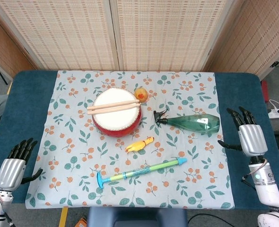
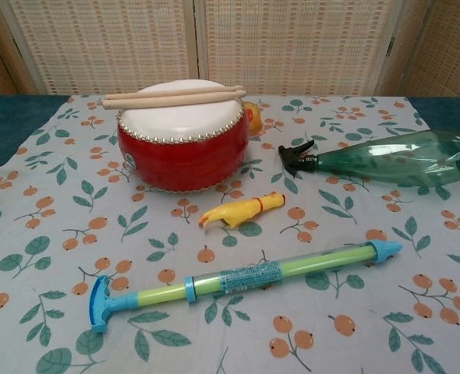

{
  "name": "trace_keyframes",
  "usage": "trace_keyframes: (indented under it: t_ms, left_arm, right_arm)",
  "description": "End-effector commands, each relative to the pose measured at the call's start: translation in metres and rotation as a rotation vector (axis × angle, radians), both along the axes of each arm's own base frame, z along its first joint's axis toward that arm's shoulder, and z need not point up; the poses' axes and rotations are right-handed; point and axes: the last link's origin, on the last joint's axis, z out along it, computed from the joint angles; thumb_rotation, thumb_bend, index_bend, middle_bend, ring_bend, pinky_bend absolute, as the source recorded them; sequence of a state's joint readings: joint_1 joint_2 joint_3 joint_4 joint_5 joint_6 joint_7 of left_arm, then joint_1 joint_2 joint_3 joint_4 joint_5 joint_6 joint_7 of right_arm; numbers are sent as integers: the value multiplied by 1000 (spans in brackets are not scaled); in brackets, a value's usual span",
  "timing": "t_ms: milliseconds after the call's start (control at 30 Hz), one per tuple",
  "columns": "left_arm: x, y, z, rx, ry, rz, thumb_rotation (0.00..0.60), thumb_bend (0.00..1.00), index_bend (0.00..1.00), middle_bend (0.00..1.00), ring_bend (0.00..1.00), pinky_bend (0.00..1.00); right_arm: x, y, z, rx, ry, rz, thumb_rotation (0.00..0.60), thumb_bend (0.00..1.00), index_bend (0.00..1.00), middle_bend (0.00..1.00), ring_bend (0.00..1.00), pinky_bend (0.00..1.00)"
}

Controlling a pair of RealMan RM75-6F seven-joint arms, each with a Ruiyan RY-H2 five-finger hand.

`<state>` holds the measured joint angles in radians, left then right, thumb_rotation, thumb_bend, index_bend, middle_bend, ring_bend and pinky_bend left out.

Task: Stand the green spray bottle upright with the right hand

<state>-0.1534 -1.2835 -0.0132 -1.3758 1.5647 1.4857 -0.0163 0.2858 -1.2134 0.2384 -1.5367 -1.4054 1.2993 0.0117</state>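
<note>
The green spray bottle [image 1: 192,123] lies on its side on the right of the patterned cloth, black nozzle pointing left toward the drum; in the chest view the bottle [image 2: 394,159] lies at the right edge. My right hand [image 1: 249,137] hovers over the blue table just right of the bottle's base, fingers spread, holding nothing and not touching it. Near the front left corner my left hand [image 1: 13,168] stays open and empty. Neither hand shows in the chest view.
A red drum [image 1: 116,113] with two wooden sticks [image 1: 113,106] on top stands left of the bottle. A small orange duck [image 1: 140,94], a yellow rubber chicken [image 1: 139,144] and a long green-blue water squirter [image 1: 140,171] lie on the cloth [image 1: 73,99].
</note>
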Motion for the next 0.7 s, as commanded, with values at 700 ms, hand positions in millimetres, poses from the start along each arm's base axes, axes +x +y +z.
trace_keyframes:
  t_ms: [700]
  left_arm:
    - [-3, 2, -2, -14, -2, 7, 600, 196, 0, 0, 0, 114]
  right_arm:
    - [16, -77, -62, 88, -40, 22, 600, 0, 71, 216, 10, 53]
